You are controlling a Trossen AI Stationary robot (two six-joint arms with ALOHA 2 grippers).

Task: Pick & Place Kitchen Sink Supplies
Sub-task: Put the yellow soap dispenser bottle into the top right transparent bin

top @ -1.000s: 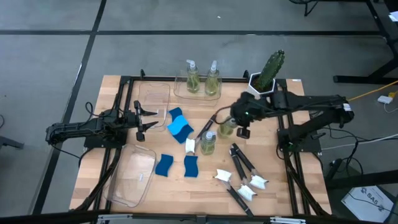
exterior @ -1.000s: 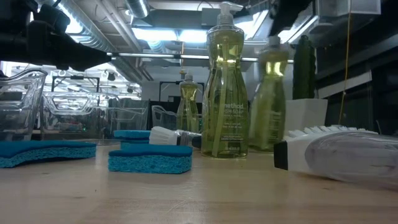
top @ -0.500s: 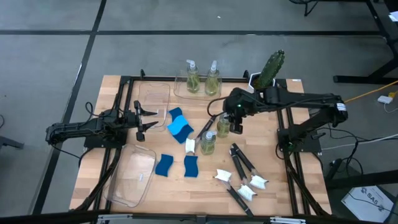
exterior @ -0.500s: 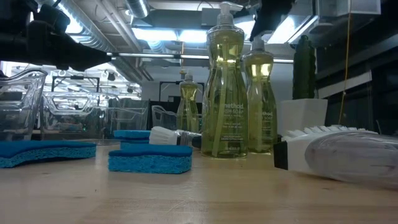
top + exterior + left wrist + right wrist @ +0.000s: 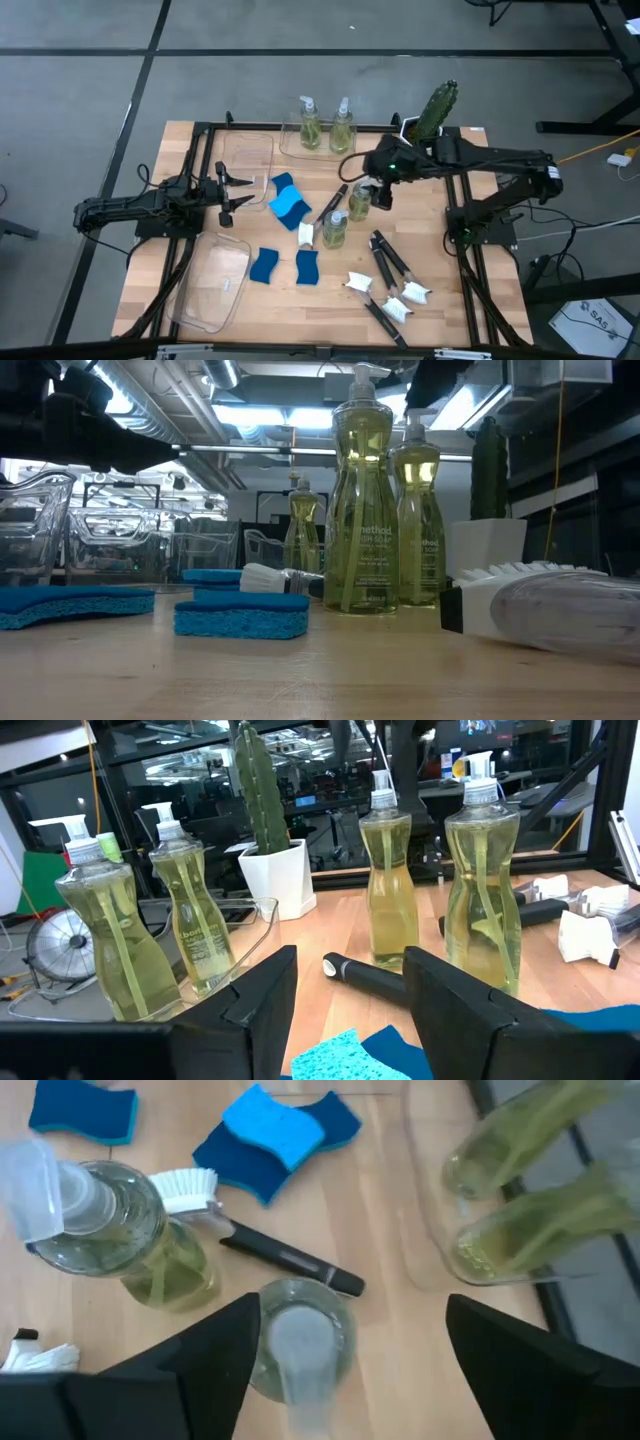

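From the high view, the right gripper is hovering directly over a small clear pump bottle of yellow-green soap standing upright on the pale wooden table, with a second identical soap bottle standing just beside it and a black-handled dish brush with a white head lying between them and the stacked blue rectangular sponges. Two more soap bottles are sitting in a clear plastic bin at the far edge, near a green cactus in a white pot. The left gripper is waiting at the left side, beside an empty-looking clear bin, fingers parted and holding nothing. From the low view, both loose bottles are standing upright on the table with the nearer one partly overlapping the other; no finger is visibly pressing either. The left wrist view is showing the same two bottles upright and well apart from the left arm's spread fingers. The right wrist view is looking down on the pump head, between the right arm's two fingers, close to the left one, which are standing wide and gripping nothing. Judgement: the bottle has just been set down and released; for a sound grasp, the jaws should be descending straight to the narrow waist, keeping clear of the neighbouring bottle and brush handle.
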